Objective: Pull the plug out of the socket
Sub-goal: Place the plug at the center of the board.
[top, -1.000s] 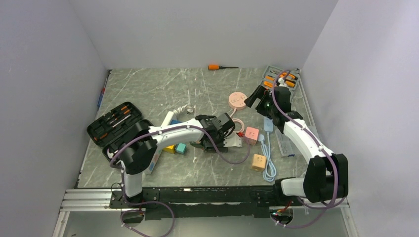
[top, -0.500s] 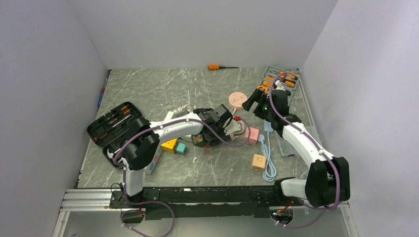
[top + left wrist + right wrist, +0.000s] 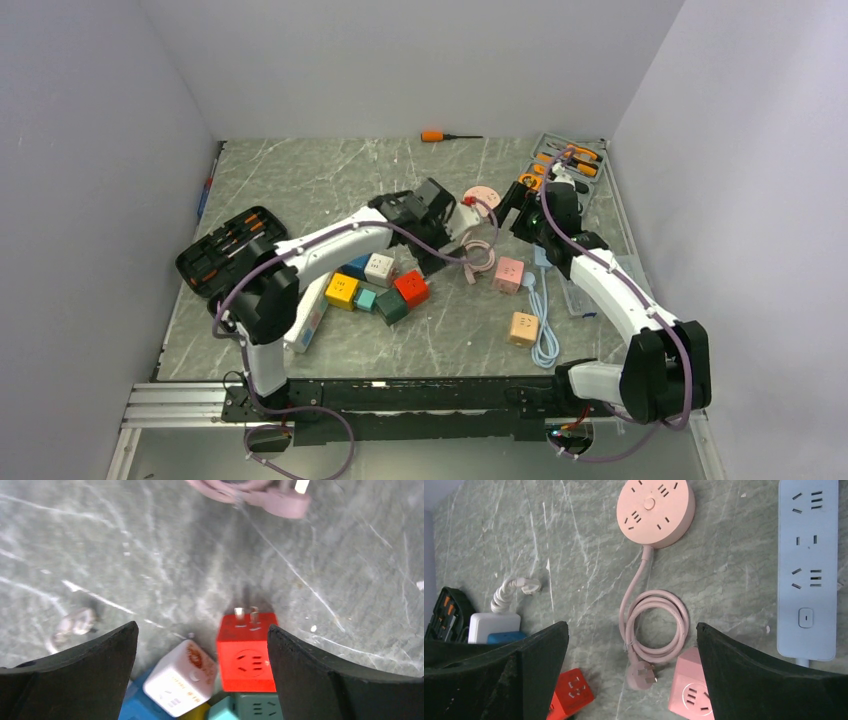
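Though plastic-smooth, round pink socket (image 3: 656, 511)

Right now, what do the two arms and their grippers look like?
Both arms match: the left arm and right arm have white link shells with black joints, and a purple cable loops along each. The left gripper and right gripper each have two broad, matte black fingers. I see no markings.

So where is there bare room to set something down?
Back left, between the screwdriver and the tool case; also the near strip between the red cube and the orange cube. Crowded mid-table around the pink cord.
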`<state>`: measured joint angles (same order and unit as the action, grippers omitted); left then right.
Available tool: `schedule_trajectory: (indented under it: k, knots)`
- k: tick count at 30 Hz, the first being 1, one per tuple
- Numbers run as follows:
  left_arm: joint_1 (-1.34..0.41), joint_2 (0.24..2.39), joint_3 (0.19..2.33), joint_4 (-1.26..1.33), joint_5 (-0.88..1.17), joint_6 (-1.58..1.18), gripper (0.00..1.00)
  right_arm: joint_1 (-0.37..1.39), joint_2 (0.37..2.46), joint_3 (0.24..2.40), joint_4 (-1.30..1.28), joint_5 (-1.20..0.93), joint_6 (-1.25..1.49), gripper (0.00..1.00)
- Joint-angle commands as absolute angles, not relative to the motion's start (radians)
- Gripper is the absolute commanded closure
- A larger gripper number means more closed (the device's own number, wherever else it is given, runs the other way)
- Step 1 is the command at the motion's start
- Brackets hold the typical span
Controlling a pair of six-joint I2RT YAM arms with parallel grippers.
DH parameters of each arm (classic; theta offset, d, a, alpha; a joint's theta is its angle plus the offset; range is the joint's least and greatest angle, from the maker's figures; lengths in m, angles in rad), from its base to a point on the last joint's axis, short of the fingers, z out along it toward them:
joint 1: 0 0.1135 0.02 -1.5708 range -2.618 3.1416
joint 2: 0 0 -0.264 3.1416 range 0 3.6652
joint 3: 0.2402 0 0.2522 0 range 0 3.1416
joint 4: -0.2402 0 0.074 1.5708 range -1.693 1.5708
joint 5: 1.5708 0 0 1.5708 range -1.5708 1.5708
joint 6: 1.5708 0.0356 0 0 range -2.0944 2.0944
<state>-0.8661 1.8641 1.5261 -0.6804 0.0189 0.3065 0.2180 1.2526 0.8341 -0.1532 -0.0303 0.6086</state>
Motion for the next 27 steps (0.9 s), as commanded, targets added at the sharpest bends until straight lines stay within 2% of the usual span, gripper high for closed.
schedule_trajectory:
  k: [1, 5, 7, 14, 16, 21, 27]
  knots:
    - [-0.778, 1.750, 1.613, -0.697, 0.053, 0.274, 0.01, 0.244, 1.205, 0.884, -0.176, 0.023, 0.578, 0.00]
    - [-0.676, 1.704, 1.616, -0.718, 0.042, 0.304, 0.01, 0.296, 1.197, 0.891, -0.205, 0.068, 0.572, 0.00]
    - [-0.629, 1.667, 1.580, -0.721, 0.050, 0.332, 0.01, 0.381, 1.192, 0.906, -0.229, 0.121, 0.559, 0.00]
    - [-0.422, 1.546, 1.433, -0.794, 0.127, 0.373, 0.01, 0.761, 1.279, 0.993, -0.360, 0.290, 0.584, 0.00]
    - [-0.390, 1.522, 1.398, -0.832, 0.106, 0.403, 0.01, 0.903, 1.333, 1.037, -0.386, 0.354, 0.582, 0.00]
    - [-0.340, 1.420, 1.293, -0.880, 0.082, 0.431, 0.01, 1.134, 1.525, 1.222, -0.427, 0.488, 0.502, 0.00]
    - [-0.318, 1.209, 1.114, -0.886, 0.047, 0.524, 0.01, 1.208, 1.686, 1.259, -0.284, 0.470, 0.354, 0.04]
